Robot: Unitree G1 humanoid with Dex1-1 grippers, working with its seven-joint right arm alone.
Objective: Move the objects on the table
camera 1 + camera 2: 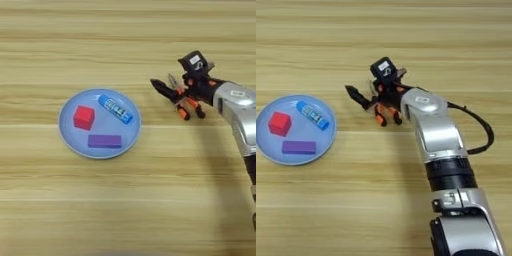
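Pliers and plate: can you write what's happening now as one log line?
tool: at pliers, grip open | plate: red cube, purple block, blue tube | table
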